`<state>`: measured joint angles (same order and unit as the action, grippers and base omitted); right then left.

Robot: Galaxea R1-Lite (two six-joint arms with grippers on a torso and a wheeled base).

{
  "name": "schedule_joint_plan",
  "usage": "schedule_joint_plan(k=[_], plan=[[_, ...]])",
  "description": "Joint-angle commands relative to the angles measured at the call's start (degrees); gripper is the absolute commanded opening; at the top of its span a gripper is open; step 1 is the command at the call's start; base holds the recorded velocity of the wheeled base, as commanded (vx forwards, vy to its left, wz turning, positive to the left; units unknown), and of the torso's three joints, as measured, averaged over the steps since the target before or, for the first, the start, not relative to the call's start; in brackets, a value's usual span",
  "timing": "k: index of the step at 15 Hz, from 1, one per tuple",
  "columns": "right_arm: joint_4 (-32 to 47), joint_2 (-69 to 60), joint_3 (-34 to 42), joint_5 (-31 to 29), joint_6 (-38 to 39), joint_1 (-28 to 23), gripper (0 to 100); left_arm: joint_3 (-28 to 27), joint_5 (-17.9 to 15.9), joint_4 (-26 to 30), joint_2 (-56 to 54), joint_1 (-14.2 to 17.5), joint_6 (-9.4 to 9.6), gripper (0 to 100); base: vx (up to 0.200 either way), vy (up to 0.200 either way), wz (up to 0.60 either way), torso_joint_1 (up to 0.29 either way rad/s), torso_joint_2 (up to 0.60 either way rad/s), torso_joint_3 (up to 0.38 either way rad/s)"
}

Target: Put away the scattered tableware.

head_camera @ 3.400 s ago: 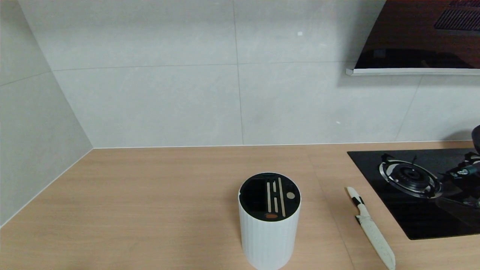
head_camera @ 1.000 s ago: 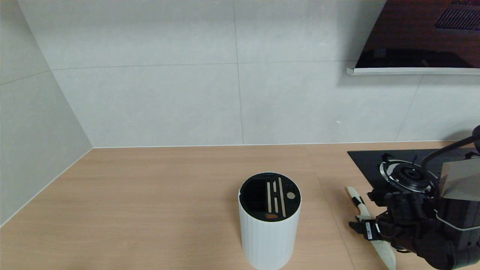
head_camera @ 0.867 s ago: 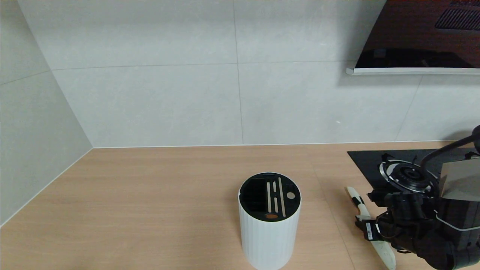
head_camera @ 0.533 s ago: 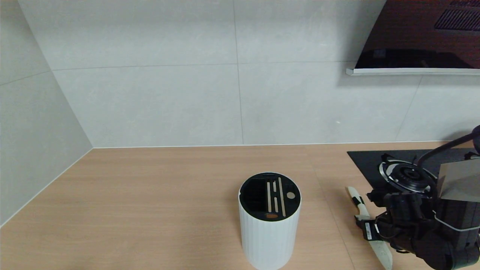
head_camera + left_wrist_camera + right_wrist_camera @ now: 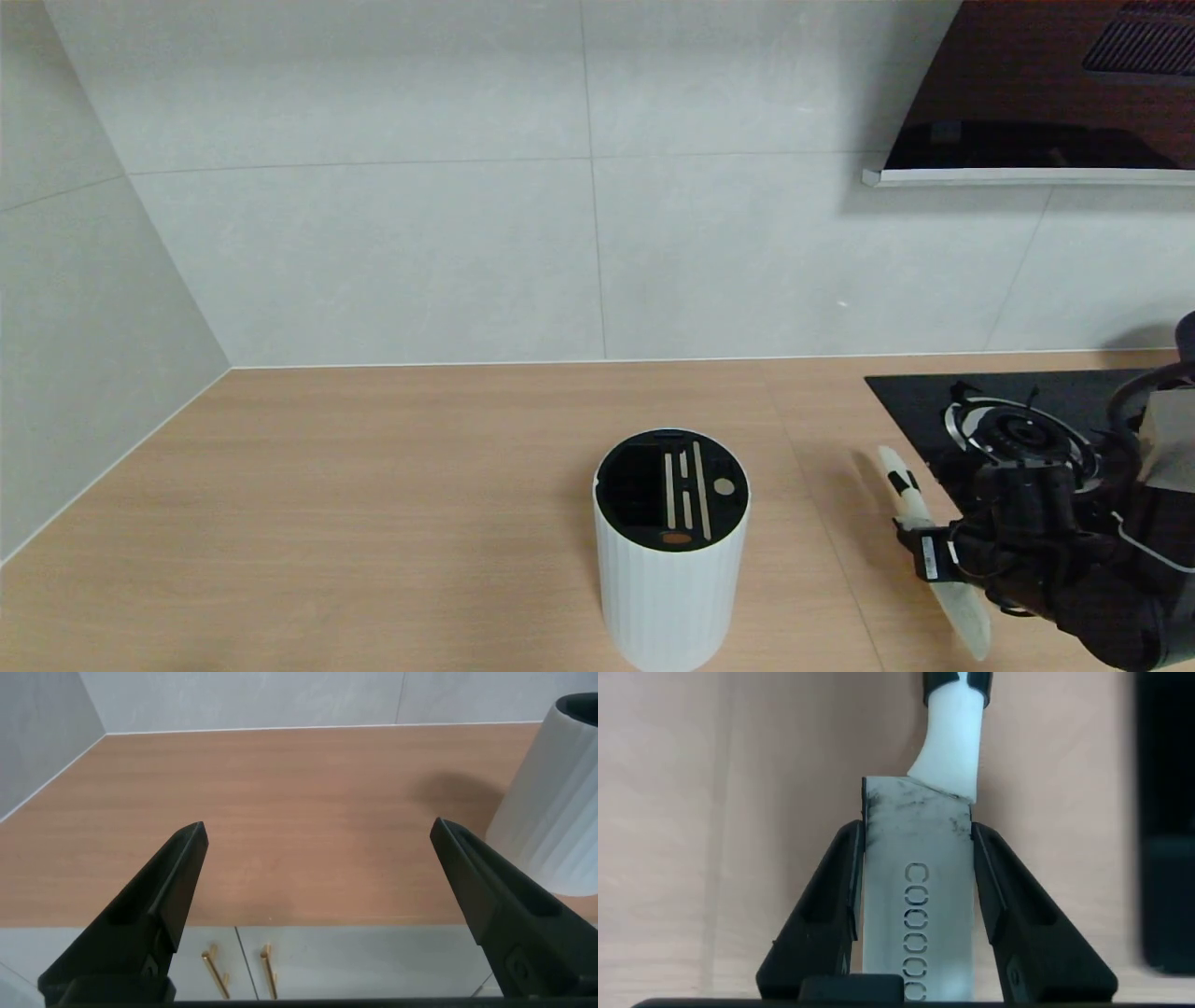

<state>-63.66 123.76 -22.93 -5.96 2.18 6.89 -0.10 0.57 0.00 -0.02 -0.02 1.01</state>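
I note a black gas hob [image 5: 920,403] set into the wooden countertop [image 5: 420,485]. A dark range hood [image 5: 1046,93] hangs above it.

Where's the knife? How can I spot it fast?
Find the black stove at the right end of the wooden counter. Just left of it, the right gripper clamps the knife. It's long, thin and white with a black band, unlike the fat ribbed white holder.

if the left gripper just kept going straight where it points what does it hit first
The left gripper would likely meet the tiled back wall first, though depth is unclear; the white holder stands off to the side of its line.
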Motion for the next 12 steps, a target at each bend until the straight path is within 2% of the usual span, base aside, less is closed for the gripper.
schedule_joint_plan(k=[1,3,4,5,6,7,8,9,10,11,12], plan=[[0.0,-10.1,0.5,-1.0,0.0,1.0,0,0.1,0.0,0.0,0.0,0.0,0.22,100,0.0,0.0,0.0,0.0,0.0,0.0],[0.3,-16.4,0.1,-2.0,-0.1,2.1,0,-3.0,-0.7,0.4,0.0,0.0,0.31,100,0.0,0.0,0.0,0.0,0.0,0.0],[4.2,-22.2,-2.7,-1.9,-0.4,3.0,0,-8.9,-4.3,2.3,2.0,-0.2,0.31,100,0.0,0.0,0.0,0.0,0.0,0.0],[12.3,-26.6,-9.0,-1.9,-0.9,3.9,0,-15.2,-10.2,4.7,7.1,-0.5,0.31,100,0.0,0.0,0.0,0.0,0.0,0.0],[16.5,-28.2,-12.0,-1.9,-0.9,4.4,0,-17.7,-12.8,5.4,9.9,-0.5,0.31,100,0.0,0.0,0.0,0.0,0.0,0.0],[27.4,-32.3,-19.2,-1.8,-0.7,6.5,0,-22.4,-18.7,5.6,18.1,-0.5,0.31,100,0.0,0.0,0.0,0.0,0.0,0.0],[33.8,-35.0,-22.9,-1.7,-0.5,8.4,0,-25.7,-22.1,5.6,25.2,-0.6,0.22,100,0.0,0.0,0.0,0.0,0.0,0.0],[38.6,-38.7,-24.8,-1.8,-0.2,11.9,0,-30.8,-25.8,5.1,37.5,-0.8,-0.13,100,0.0,0.0,0.0,0.0,0.0,0.0],[38.7,-41.3,-23.6,-2.0,0.8,16.1,0,-34.2,-26.2,3.2,46.8,-3.2,-0.75,100,0.0,0.0,0.0,0.0,0.0,0.0],[39.4,-42.0,-22.9,-2.3,1.4,19.7,0,-36.1,-26.1,-1.0,53.2,-7.9,-3.74,100,0.0,0.0,0.0,0.0,0.0,0.0],[39.5,-42.3,-22.6,-3.0,1.5,21.5,0,-36.4,-26.1,-3.7,55.6,-10.0,-5.76,100,0.0,0.0,0.0,0.0,0.0,0.0]])
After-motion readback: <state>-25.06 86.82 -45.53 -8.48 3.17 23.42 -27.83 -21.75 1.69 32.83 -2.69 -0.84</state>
